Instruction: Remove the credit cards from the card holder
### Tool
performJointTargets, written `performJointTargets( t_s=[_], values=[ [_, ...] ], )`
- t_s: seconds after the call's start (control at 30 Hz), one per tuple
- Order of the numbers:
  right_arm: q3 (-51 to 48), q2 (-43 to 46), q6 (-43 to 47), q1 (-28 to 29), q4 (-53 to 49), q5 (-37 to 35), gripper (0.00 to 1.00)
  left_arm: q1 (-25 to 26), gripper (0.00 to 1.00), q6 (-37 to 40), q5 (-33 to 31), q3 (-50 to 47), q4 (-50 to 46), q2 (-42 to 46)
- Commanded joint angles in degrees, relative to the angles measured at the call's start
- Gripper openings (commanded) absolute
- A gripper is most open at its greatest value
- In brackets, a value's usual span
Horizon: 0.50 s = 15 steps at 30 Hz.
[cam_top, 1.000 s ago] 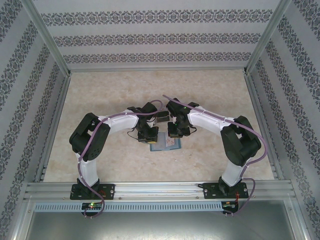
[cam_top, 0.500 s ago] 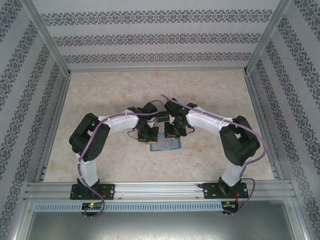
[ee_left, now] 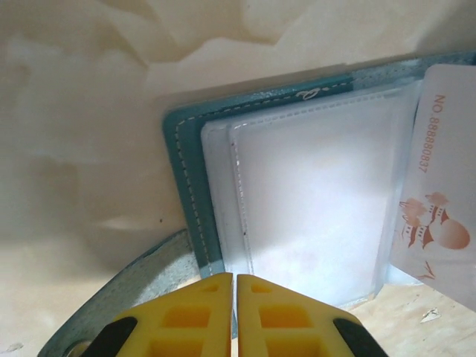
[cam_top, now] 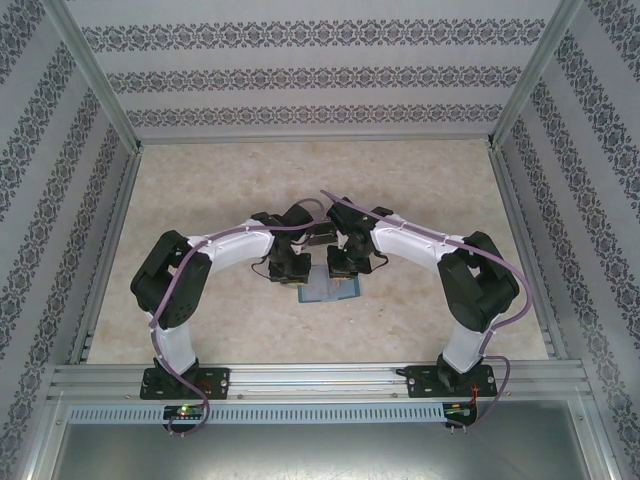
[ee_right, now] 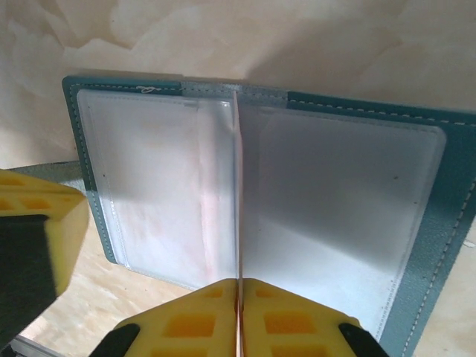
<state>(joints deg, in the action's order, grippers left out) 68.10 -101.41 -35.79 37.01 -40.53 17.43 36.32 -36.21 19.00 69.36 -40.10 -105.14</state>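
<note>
At table centre, we've one card pinched in right gripper, prob. nearly out of open card holder; left gripper closed at its edge. More cards inside? Can't tell.

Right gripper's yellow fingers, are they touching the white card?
Touching. In the right wrist view the credit card stands edge-on, its near end pinched in the seam of the shut right gripper.

Beige marbled table, patterned walls
</note>
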Motion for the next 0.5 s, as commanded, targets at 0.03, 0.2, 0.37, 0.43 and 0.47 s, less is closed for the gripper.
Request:
performJointTargets(
  t_s=[0.03,0.2,0.37,0.43,0.47],
  values=[
    [0.59,0.44,0.18,0.49,-1.53,-1.08,0.09,0.47,0.10,0.79,-2.39,1.30,-3.05,2.10],
    [1.09,1.33,0.65,0.51,-2.33,-1.86,0.05,0.29,0.10,0.75,-3.95,1.05,-2.82,3.23],
    [2.22,2.59,1.36,0.50,-4.30,-3.40,0.03,-0.86,0.09,0.00,-4.79,-0.95,-0.68,5.61],
    [2.65,3.12,1.67,0.48,-4.85,-3.80,0.03,-1.71,0.09,-0.36,-4.32,-2.42,1.16,6.97],
    [2.82,3.30,1.91,0.38,-4.99,-3.90,0.03,-2.14,0.09,-0.56,-3.81,-3.18,2.16,7.67]
  ],
)
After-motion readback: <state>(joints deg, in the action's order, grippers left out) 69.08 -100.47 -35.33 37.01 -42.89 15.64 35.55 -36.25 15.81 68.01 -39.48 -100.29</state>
